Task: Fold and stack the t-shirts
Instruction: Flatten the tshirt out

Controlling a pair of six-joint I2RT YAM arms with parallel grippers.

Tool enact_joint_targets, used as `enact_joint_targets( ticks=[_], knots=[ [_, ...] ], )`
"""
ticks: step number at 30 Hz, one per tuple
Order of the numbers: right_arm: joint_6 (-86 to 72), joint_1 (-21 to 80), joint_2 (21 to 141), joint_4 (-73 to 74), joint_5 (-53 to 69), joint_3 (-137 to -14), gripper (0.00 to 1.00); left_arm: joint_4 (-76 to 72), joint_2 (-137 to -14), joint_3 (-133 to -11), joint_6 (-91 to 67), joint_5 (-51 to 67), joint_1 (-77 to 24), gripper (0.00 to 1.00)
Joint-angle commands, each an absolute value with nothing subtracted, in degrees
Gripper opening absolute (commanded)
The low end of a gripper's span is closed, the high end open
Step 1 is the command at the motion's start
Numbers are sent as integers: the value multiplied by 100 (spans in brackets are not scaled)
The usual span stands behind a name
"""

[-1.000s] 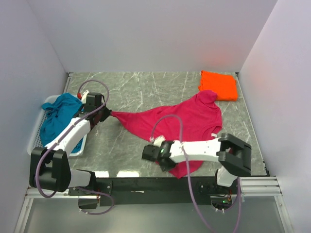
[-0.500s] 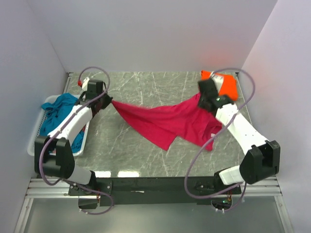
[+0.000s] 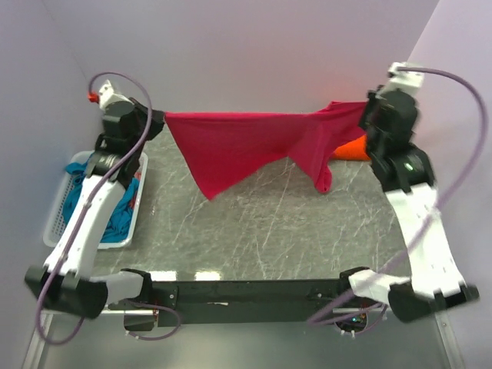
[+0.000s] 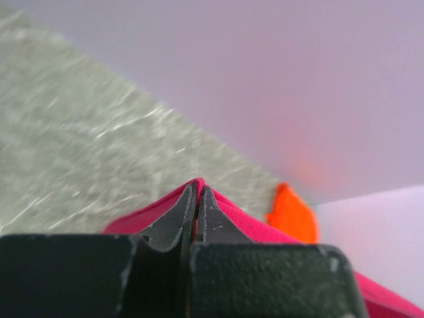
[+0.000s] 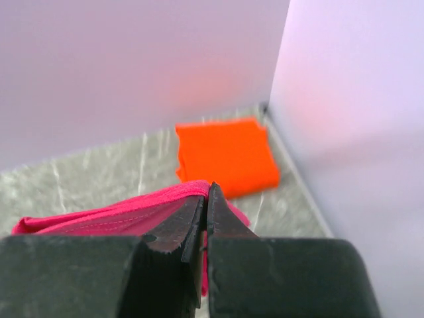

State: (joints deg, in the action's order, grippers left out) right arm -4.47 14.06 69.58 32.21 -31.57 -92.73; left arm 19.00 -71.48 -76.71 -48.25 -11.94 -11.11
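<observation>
- Presently, magenta t-shirt [image 3: 246, 142]: held up off the desk [image 3: 269, 231], stretched between the two tools. Its long axis runs left to right along the far side, close to the back wall. The top edge is taut and nearly level.
- Same, hang: the cloth drops from that edge in a broad triangle whose tip points down toward the desk left of centre. A narrower fold hangs down near the right end. I cannot tell whether either tip touches the surface.
- Left tool [image 3: 161, 117]: raised at the far left, fingers pressed together on the left corner of the magenta t-shirt. The left wrist view shows the cloth pinched between the tips.
- Right tool [image 3: 367, 111]: raised at the far right, fingers likewise clamped on the right end of the magenta t-shirt, with the hem running out from between them.
- Orange t-shirt [image 5: 225, 156]: folded into a flat rectangle, lying on the desk in the far right corner. From above it is mostly hidden behind the right arm and the hanging cloth.
- Teal t-shirt [image 3: 115, 219]: crumpled, lying in the basket.
- Basket [image 3: 58, 223]: white lattice, at the left edge of the desk, partly covered by the left arm.
</observation>
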Motion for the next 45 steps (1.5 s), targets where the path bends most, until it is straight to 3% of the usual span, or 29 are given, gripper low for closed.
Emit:
enact_joint_targets(
  ticks=[1, 12, 16, 22, 27, 31, 36, 41, 45],
  knots=[
    [562, 1380, 5971, 3085, -2842, -9746, 0, 1591, -6277, -8182, -4290, -1336, -1274, 1],
    [1160, 1380, 4852, 3691, -1092, -11328, 0, 1468, -4869, -9200, -3841, 200, -1485, 1],
    [1362, 1380, 4764, 3578, -1456, -11549, 0, 1582, -4974, -9676, -3797, 457, -1485, 1],
    [1916, 1371, 5070, 3051, -2127, -10979, 0, 1652, -5387, -9546, -3805, 27, -1485, 1],
    [2039, 1371, 5334, 1858, -2452, -9065, 0, 1425, -5861, -8124, -3999, -1027, -1485, 1],
    [1724, 1327, 6018, 1205, -2224, -7572, 0, 942, -6739, -7165, -3877, -1589, -1485, 1],
    [1161, 1292, 7825, 572, -1444, -6996, 0, 247, -8680, -6855, -3596, -1652, -1450, 0],
    [862, 1309, 10025, 1123, -1362, -8294, 0, 842, -11068, -8364, -3647, -1409, -1030, 0],
    [765, 1327, 11423, 1783, -1599, -9403, 0, 1107, -12031, -9394, -3648, -1160, -853, 0]
  ],
)
